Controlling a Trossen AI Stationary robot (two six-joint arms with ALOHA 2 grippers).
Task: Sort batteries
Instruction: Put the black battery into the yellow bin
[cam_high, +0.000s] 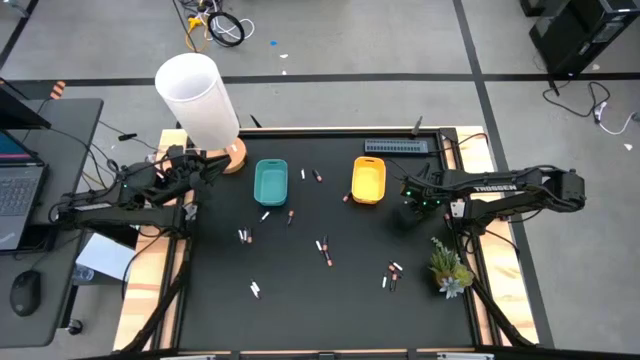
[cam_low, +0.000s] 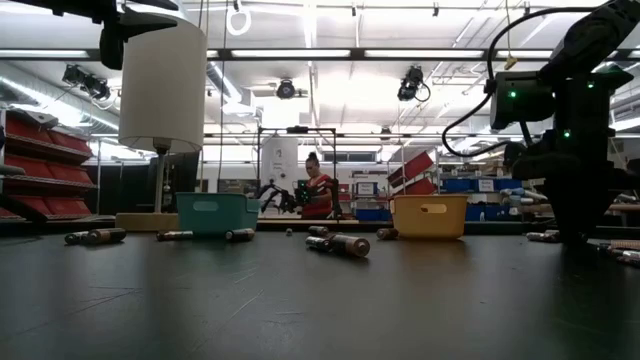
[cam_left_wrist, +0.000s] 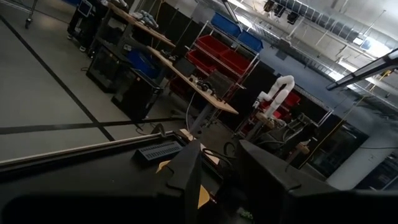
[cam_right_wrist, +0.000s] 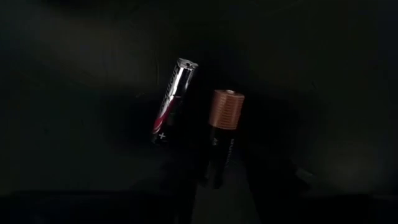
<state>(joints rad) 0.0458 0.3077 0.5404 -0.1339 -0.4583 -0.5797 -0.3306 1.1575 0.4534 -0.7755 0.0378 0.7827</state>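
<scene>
Several small batteries lie scattered on the black mat (cam_high: 330, 310), for example one pair (cam_high: 323, 248) at the middle and another (cam_high: 392, 272) at the right. My right gripper (cam_high: 408, 215) points down, low over the mat to the right of the yellow tray (cam_high: 368, 180). Its wrist view shows a silver battery (cam_right_wrist: 171, 102) and a dark, copper-ended battery (cam_right_wrist: 222, 134) lying side by side. The open gripper (cam_right_wrist: 227, 186) straddles the dark battery's near half. My left gripper (cam_left_wrist: 217, 180) waits level and open at the mat's far left, holding nothing. The teal tray (cam_high: 271, 181) stands left of the yellow one. My right gripper comes from above, pointing down, with a finger close on each long side of the dark battery's near half (cam_right_wrist: 216, 174). The battery lies flat on the mat. The view there is too dark: I cannot tell whether the fingers touch it.
A tall lamp with a white shade (cam_high: 197, 95) and wooden base (cam_high: 233, 157) stands at the far left corner, beside my left arm. A small potted plant (cam_high: 450, 268) stands at the right edge. A grey strip (cam_high: 400, 146) lies along the far edge.
</scene>
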